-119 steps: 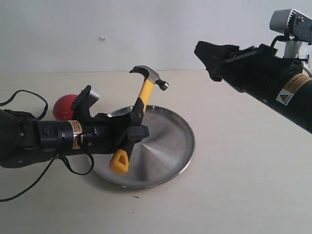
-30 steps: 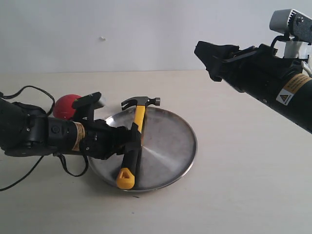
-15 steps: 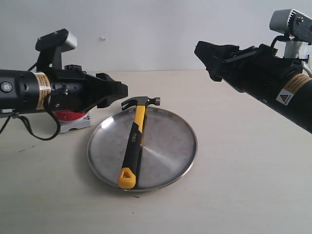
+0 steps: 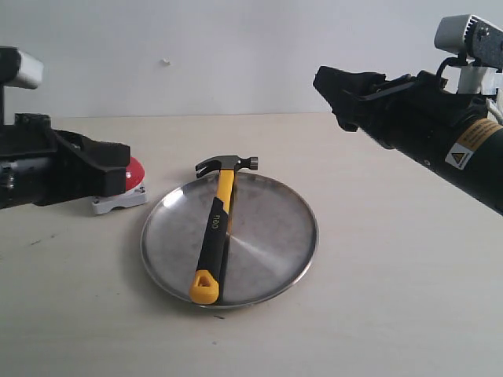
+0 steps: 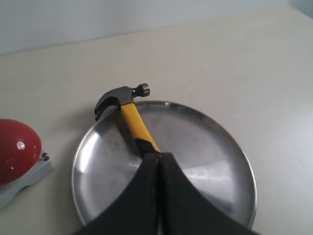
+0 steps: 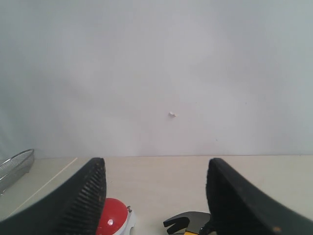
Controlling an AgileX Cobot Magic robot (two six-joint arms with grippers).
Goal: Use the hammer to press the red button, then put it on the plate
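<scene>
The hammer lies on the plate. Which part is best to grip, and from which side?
Grip the hammer on the black middle of its handle, coming straight down from above and closing across the handle's width. It lies flat on the plate, head at the far rim, so the raised rim likely blocks a sideways approach.

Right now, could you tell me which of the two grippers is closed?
The left gripper: its jaws are pressed together with nothing between them, whereas the right gripper has its jaws spread wide apart.

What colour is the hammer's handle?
The hammer handle is yellow and black; clearest in the exterior view.
</scene>
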